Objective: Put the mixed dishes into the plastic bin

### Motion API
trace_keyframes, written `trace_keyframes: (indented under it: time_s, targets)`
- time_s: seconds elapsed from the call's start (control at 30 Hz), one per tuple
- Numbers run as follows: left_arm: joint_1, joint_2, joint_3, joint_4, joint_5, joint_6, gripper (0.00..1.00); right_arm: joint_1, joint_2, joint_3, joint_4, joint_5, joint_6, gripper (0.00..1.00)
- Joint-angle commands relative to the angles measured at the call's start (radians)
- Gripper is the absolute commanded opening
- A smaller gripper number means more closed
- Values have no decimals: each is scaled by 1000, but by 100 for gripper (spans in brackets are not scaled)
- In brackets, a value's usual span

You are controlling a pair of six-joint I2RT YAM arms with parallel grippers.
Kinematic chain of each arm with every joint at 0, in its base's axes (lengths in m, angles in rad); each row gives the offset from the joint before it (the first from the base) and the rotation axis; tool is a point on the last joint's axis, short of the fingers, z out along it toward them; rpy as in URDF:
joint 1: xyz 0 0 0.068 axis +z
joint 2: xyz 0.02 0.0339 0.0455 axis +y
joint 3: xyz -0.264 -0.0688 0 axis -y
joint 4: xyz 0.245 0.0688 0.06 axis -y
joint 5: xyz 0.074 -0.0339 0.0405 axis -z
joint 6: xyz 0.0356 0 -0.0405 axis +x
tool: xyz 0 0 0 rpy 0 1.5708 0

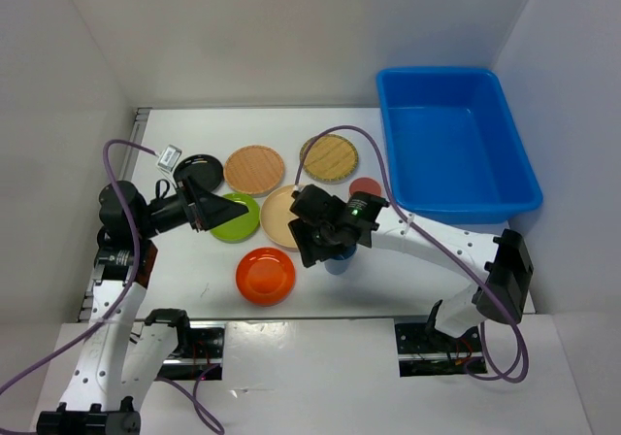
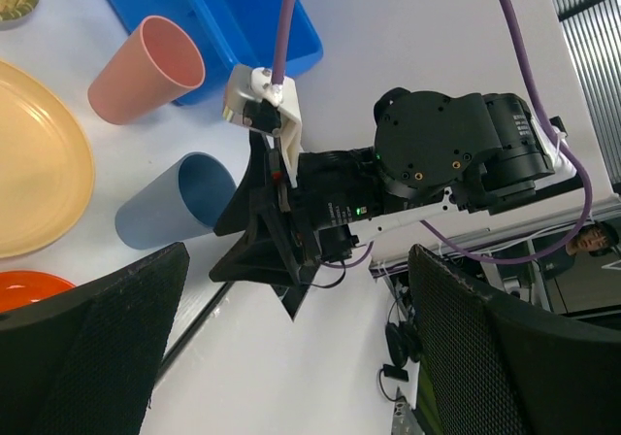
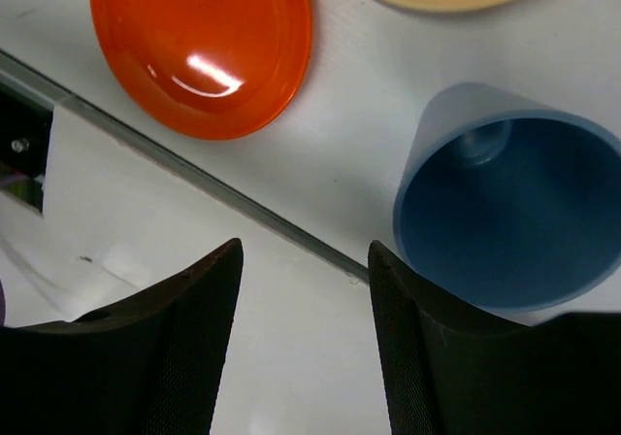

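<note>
The blue bin (image 1: 456, 149) stands at the far right. On the table lie a black plate (image 1: 199, 171), a light wood plate (image 1: 254, 169), a woven bamboo plate (image 1: 330, 157), a lime green plate (image 1: 236, 219), a cream plate (image 1: 279, 217) and an orange plate (image 1: 265, 275). The pink cup (image 1: 366, 187) and the blue cup (image 1: 338, 263) stand upright. My right gripper (image 1: 315, 233) is open just above the blue cup (image 3: 514, 212), which lies outside its right finger (image 3: 427, 357). My left gripper (image 1: 213, 210) is open and empty over the lime green plate's left edge.
The left arm's small white wrist camera is held above the table near the black plate. White walls close in the table on the left, back and right. In the left wrist view the right arm's wrist (image 2: 456, 153) hangs beside the blue cup (image 2: 177, 202) and the pink cup (image 2: 147, 71).
</note>
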Motion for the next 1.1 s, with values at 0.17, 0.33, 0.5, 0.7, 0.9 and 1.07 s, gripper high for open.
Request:
trace_keyframes:
  time_s: [0.17, 0.33, 0.5, 0.7, 0.9, 1.07]
  targets:
    - [-5, -16, 5, 63, 20, -8, 100, 4, -30, 19, 7, 164, 44, 60]
    - [-5, -25, 5, 45, 11, -8, 100, 4, -2, 19, 27, 224, 25, 60]
    - [-5, -25, -4, 35, 11, -8, 100, -7, -2, -19, 61, 237, 15, 60]
    - [-5, -25, -13, 26, 1, -18, 100, -7, 30, -65, 119, 219, 6, 60]
    - [-5, -25, -13, 16, -8, -18, 100, -41, 49, -96, 150, 198, -3, 49]
    - [-5, -25, -13, 6, -8, -8, 100, -87, 49, -105, 174, 149, -23, 40]
